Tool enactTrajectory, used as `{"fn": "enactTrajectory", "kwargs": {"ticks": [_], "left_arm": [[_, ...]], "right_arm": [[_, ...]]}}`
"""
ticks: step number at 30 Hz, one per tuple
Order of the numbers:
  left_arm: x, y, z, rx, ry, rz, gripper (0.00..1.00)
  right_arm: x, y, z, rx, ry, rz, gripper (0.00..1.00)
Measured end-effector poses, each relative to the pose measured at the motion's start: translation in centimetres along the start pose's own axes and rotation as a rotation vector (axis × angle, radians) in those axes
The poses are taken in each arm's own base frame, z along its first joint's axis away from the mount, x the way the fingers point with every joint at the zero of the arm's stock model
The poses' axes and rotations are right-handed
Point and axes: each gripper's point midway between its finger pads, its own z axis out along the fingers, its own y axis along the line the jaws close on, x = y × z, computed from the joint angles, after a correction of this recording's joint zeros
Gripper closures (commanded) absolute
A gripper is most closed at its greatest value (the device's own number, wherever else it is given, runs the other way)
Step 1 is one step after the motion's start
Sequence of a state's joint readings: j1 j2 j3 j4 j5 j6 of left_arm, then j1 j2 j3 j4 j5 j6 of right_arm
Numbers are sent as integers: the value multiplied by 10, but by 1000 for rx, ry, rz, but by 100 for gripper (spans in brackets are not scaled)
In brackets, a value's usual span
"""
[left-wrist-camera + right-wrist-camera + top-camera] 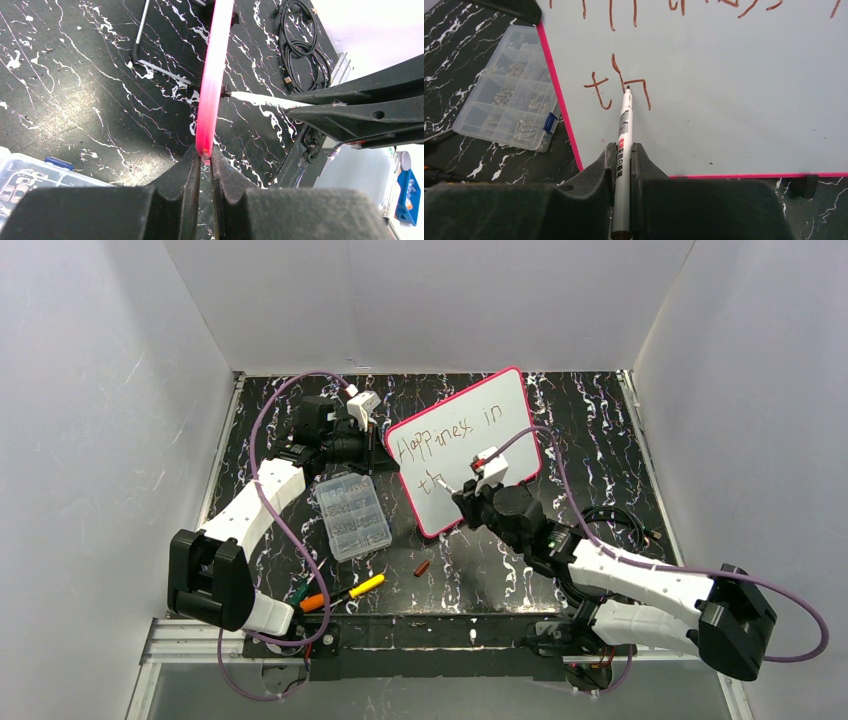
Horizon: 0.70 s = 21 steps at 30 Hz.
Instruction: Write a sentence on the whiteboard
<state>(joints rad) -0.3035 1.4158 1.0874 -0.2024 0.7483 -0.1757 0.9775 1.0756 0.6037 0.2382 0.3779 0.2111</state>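
The whiteboard (515, 430), white with a pink rim, stands tilted at the table's middle back. The sentence (445, 435) reads "Happiness in" on the upper row, with "th" (616, 85) started below. My left gripper (385, 452) is shut on the board's left rim (204, 152), which runs away edge-on as a pink strip in the left wrist view. My right gripper (472, 495) is shut on a silver marker (625, 125). The marker's tip touches the board at the "h". The marker also shows in the left wrist view (260, 99).
A clear organizer box (352, 515) lies left of the board, also in the right wrist view (506, 107). A yellow screwdriver (366, 586), an orange screwdriver (312, 602) and a small brown cap (422, 567) lie near the front. A black cable coil (615, 525) lies at the right.
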Motion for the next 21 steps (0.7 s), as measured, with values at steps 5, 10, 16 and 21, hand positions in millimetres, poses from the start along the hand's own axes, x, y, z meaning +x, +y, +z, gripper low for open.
{"fn": "enactTrajectory", "kwargs": {"ticks": [5, 10, 16, 21], "left_arm": [[0, 0, 0, 0, 0, 0, 100], [0, 0, 0, 0, 0, 0, 100], [0, 0, 0, 0, 0, 0, 100], [0, 0, 0, 0, 0, 0, 100]], "right_arm": [[-10, -7, -5, 34, -34, 5, 99], [-8, -13, -4, 67, -28, -8, 99], [0, -18, 0, 95, -6, -32, 99], [3, -20, 2, 107, 4, -43, 99]]}}
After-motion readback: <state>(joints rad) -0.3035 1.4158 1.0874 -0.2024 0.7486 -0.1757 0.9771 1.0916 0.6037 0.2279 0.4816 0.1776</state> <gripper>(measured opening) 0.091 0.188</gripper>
